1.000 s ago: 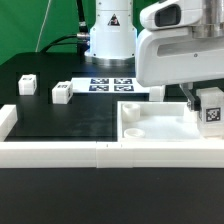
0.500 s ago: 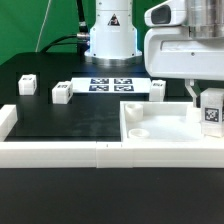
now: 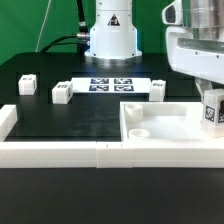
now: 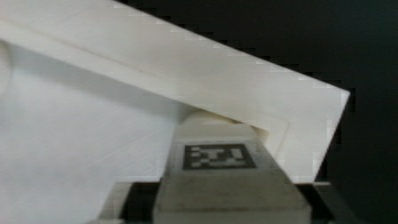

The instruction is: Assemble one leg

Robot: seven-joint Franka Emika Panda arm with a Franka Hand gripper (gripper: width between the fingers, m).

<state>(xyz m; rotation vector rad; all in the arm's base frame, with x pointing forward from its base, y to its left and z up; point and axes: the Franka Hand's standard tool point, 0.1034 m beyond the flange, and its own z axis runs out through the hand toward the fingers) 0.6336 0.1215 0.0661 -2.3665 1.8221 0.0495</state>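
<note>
My gripper point(image 3: 212, 98) is at the exterior view's far right edge, shut on a leg point(image 3: 213, 111), a small white block with a black-and-white tag. It holds the leg at the right end of the large white panel point(image 3: 150, 128). In the wrist view the leg point(image 4: 221, 165) sits between my gripper's point(image 4: 222, 198) fingers, over the panel's corner point(image 4: 294, 110). Three other legs lie on the black table: two at the left point(image 3: 28, 85) point(image 3: 62, 93) and one near the middle point(image 3: 158, 90).
The marker board point(image 3: 112, 84) lies in front of the robot's white base point(image 3: 112, 38). A white frame wall point(image 3: 60, 150) runs along the table's front, with a raised end at the left point(image 3: 6, 118).
My gripper has moved toward the exterior view's right with the leg in it, now partly out of the picture. The other legs have not moved, but the panel has shifted slightly to the right.
</note>
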